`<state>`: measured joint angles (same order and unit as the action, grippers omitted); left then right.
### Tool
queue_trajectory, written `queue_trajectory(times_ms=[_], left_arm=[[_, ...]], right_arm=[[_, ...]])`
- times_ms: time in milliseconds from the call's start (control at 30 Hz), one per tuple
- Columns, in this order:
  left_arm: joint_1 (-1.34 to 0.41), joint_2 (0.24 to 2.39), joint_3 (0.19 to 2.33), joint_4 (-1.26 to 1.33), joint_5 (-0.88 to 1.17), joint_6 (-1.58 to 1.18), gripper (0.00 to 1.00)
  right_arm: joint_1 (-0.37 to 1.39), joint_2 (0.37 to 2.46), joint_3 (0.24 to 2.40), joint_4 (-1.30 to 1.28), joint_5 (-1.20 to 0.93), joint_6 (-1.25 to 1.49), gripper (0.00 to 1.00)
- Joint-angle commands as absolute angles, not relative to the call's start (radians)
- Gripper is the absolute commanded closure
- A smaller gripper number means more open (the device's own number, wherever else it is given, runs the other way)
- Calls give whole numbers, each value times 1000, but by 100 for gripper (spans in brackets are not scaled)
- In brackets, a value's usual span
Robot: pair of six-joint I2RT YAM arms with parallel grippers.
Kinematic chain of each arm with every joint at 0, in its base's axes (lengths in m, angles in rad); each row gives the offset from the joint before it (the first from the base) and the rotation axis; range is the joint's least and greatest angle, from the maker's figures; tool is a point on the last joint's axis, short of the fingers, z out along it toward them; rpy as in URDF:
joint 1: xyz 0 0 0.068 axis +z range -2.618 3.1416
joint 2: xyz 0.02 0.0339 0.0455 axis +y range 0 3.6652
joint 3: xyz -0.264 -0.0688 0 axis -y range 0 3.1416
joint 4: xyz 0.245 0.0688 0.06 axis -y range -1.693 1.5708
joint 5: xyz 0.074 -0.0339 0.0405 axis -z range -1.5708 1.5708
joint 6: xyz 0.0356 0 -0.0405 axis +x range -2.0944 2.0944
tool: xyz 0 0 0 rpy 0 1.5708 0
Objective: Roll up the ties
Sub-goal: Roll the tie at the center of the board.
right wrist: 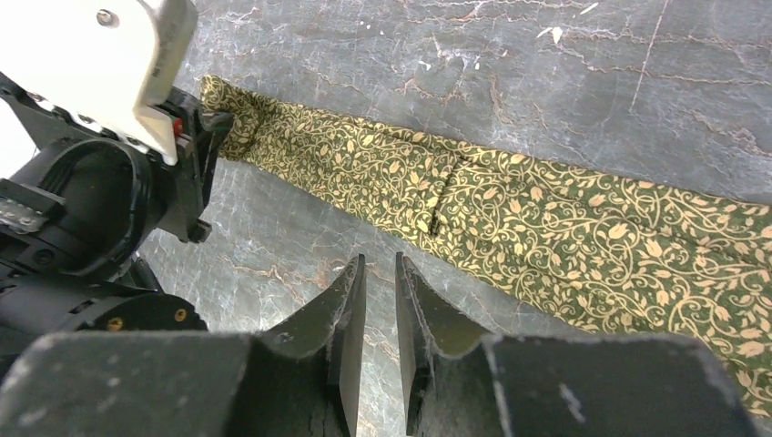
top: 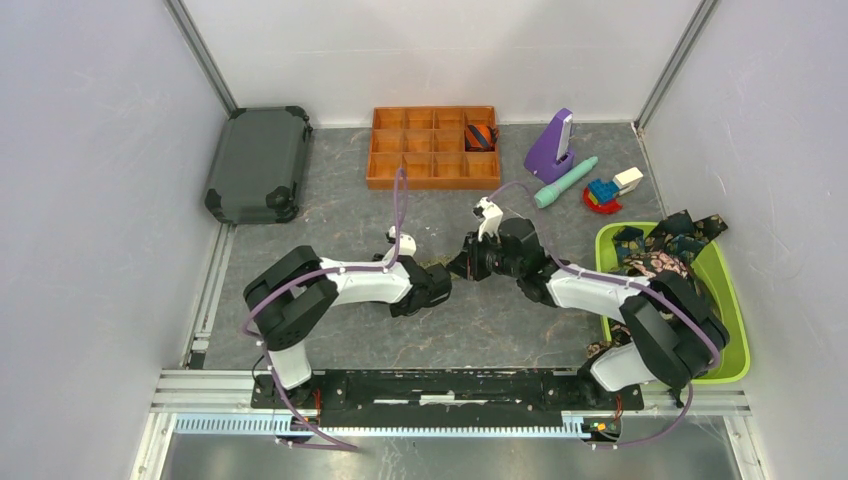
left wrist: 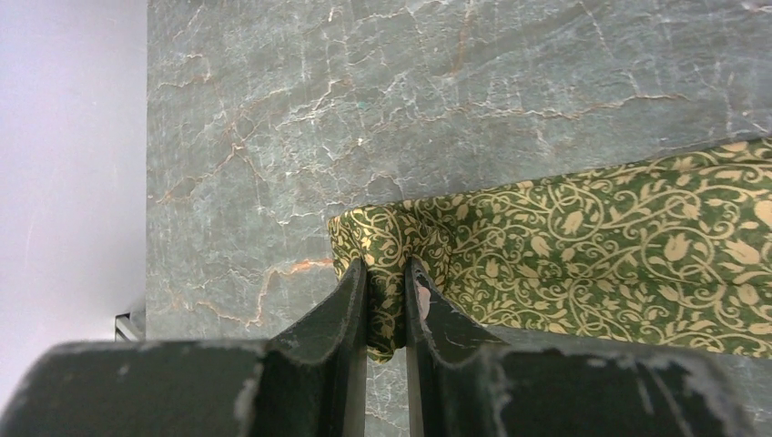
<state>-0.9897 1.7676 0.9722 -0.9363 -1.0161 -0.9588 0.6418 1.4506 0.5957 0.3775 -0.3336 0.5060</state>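
Two arms (top: 350,282), one end effector apiece: left end effector (left wrist: 385,273), right end effector (right wrist: 380,266). One olive-green tie (right wrist: 546,218) lies on the tabletop (top: 340,215); one rolled striped tie (top: 480,135) sits in the one orange tray (top: 432,181). One green bin (top: 735,335) holds a heap of dark ties (top: 665,245) (too tangled to count). One dark case (top: 258,163), one purple stand (top: 548,150), one teal stick (top: 565,182).

Light even and diffuse from above, faint soft shadows on table (top: 340,200); top view sharp; wrist views crisp on tie (right wrist: 546,209), near fingers (left wrist: 337,364) slightly soft.
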Motion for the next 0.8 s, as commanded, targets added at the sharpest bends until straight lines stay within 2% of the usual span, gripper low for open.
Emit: queue_trajectory(times_ms=[0, 433, 633, 767], left_arm=[[-1006, 1807, 1008, -895, -1008, -973, 98], [-1010, 1924, 1090, -874, -921, -897, 97], [-1012, 1889, 1061, -779, -851, -825, 81], [-1012, 1860, 1055, -766, -839, -803, 63]], right_arm=[[630, 1396, 579, 386, -324, 485, 76], [620, 1369, 561, 370, -318, 474, 75], [617, 1361, 562, 363, -319, 469, 75], [617, 1356, 568, 355, -317, 466, 75]])
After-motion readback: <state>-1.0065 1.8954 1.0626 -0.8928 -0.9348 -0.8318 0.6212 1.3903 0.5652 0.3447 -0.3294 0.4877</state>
